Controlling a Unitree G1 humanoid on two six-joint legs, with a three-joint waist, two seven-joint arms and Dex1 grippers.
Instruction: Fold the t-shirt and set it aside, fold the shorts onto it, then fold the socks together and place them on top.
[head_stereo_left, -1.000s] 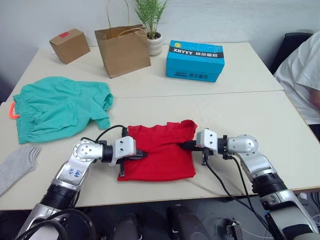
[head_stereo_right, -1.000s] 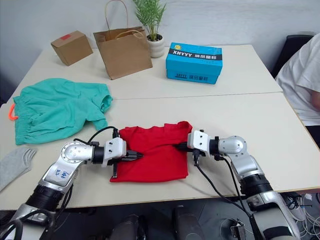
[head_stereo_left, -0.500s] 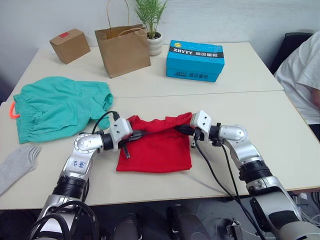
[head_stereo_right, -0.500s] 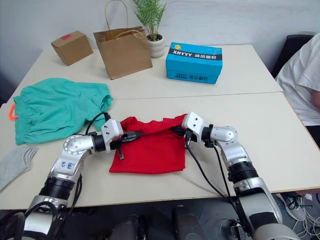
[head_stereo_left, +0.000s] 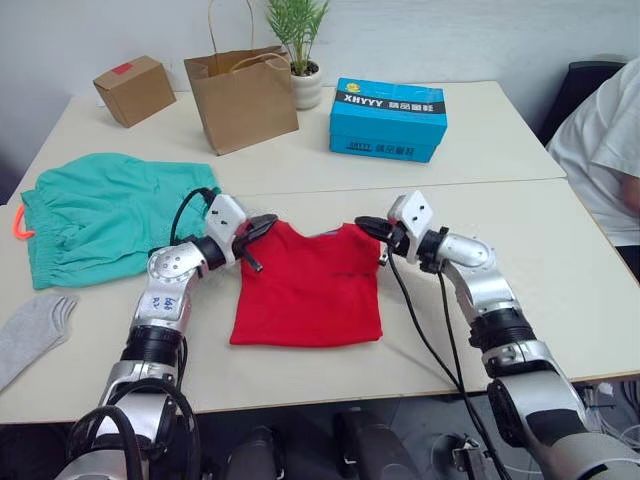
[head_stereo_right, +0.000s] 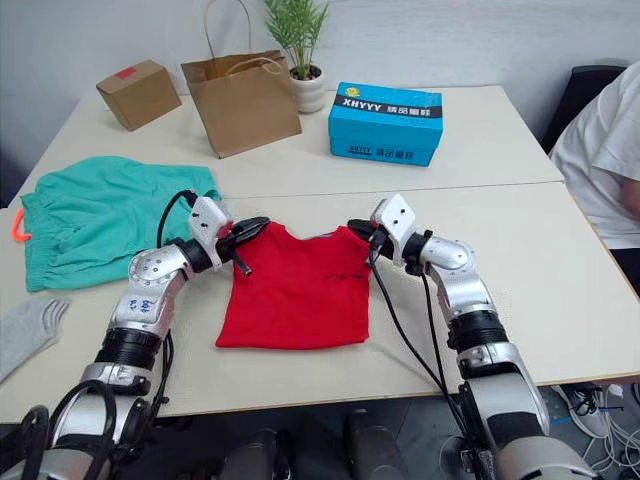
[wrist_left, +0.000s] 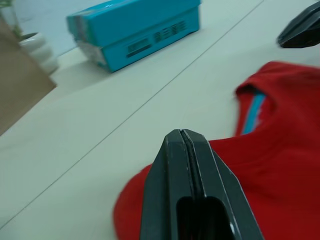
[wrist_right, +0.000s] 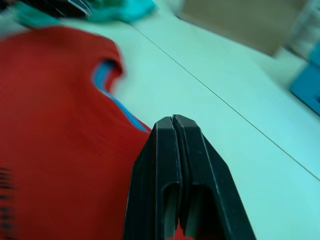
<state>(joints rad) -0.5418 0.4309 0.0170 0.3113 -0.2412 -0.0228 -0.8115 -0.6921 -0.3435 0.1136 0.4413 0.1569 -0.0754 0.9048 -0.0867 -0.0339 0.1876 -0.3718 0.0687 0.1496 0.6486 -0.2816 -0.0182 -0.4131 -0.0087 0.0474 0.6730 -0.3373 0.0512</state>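
Red t-shirt (head_stereo_left: 308, 290): it lies in the middle of the near table (head_stereo_left: 560, 260), folded into a neat block, with the collar edge on the far side.
Left gripper (head_stereo_left: 262, 225): its two black fingers are pressed together, pinching the far left corner of the t-shirt and holding it a little off the table.
Right gripper (head_stereo_left: 370, 227): pressed together the same way on the far right corner.
Why held so: with both far corners pinched, the top edge is pulled straight between the arms — my guess is that this keeps the fold flat while the t-shirt is laid out or carried to the side.
Shorts (head_stereo_left: 110, 212): teal-green, spread out to the left, just beside the left arm — they wait for their turn.
Sock (head_stereo_left: 32, 330): a grey one lies at the near left edge of the table.
Other things: a brown paper bag (head_stereo_left: 242, 97), a small cardboard box (head_stereo_left: 131, 88), a potted plant (head_stereo_left: 302, 40) and a blue box (head_stereo_left: 388, 118) stand on the far table, well apart from the t-shirt.
In the way: a person in a white top (head_stereo_left: 600, 150) sits at the right edge. The right side of the table is bare, so it looks like a good spot to put the t-shirt.
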